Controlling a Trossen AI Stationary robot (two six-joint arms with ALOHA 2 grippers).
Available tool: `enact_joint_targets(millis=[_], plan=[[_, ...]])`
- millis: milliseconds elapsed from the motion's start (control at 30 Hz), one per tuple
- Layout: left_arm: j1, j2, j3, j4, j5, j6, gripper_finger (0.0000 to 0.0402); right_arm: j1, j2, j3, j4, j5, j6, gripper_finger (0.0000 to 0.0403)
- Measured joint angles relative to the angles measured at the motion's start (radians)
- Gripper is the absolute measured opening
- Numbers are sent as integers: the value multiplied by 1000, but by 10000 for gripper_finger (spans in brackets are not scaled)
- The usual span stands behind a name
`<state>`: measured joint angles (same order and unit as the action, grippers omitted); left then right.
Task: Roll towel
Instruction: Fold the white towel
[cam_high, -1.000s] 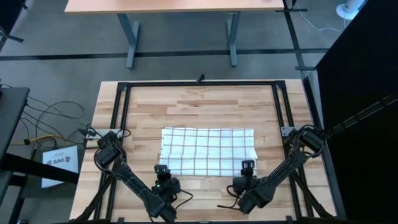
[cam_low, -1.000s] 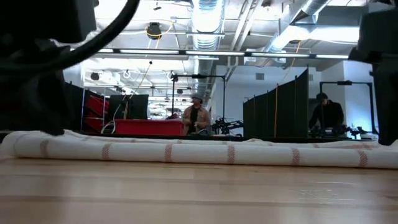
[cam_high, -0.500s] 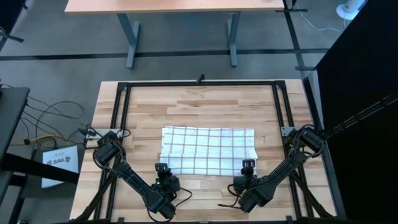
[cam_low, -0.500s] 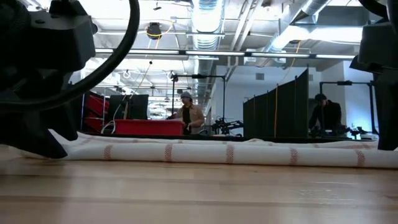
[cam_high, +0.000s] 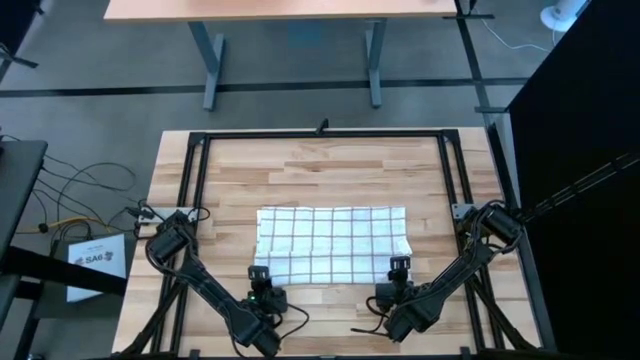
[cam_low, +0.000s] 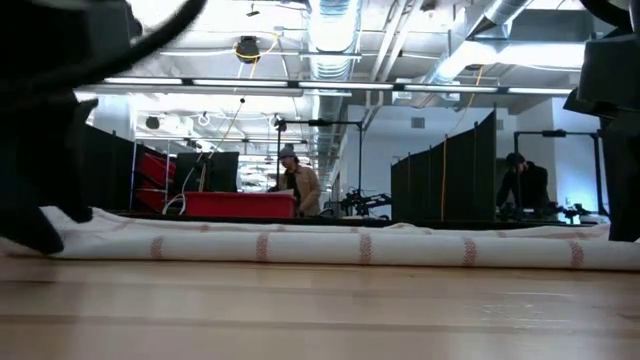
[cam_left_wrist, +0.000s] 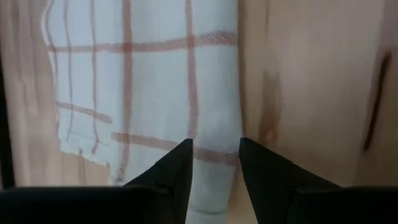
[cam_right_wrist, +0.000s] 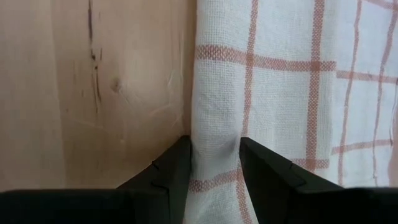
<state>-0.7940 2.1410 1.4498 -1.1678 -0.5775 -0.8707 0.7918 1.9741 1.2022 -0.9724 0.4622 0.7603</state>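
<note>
From above, you see the towel (cam_high: 332, 244) lying flat in the middle of the worktop (cam_high: 240, 170), spread wide so that each arm can take one end of the near hem. Your left tool (cam_high: 260, 285) sits at the lower left of the cloth and your right tool (cam_high: 398, 273) at its lower right, both at the bottom edge of the towel in the frame. That spacing looks chosen so the roll starts evenly across the full width instead of skewing to one side.

In the level view, the towel (cam_low: 330, 245) runs as a low white band across the middle of the frame, already slightly plump along its near edge, which suggests the first turn of the roll is formed. Dark arm parts fill the far left and far right. People stand well behind in the room, away from the worktop.

Looking past the left wrist, you have the left tool (cam_left_wrist: 215, 163) with its fingers (cam_left_wrist: 171, 171) set a little apart and the rolled hem of the towel (cam_left_wrist: 155, 81) lying in the gap between them at the lower centre. I judge the hem is not yet clamped.

Past the right wrist, the right tool (cam_right_wrist: 215, 163) mirrors this: fingers (cam_right_wrist: 264, 165) slightly apart, around the thick rolled edge of the towel (cam_right_wrist: 292, 87) at the lower centre, with bare wood to the left of the frame. Placing both tools alike should keep the roll straight.
</note>
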Motion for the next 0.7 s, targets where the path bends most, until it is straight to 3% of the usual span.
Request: enact_joint_targets(millis=[200,700], plan=[[-8,-1,9,20,2,0,118,0,1,0,-8,-2,2,128],[4,-10,-109,53,-86,-51,116,-3,1,0,-10,-4,2,127]])
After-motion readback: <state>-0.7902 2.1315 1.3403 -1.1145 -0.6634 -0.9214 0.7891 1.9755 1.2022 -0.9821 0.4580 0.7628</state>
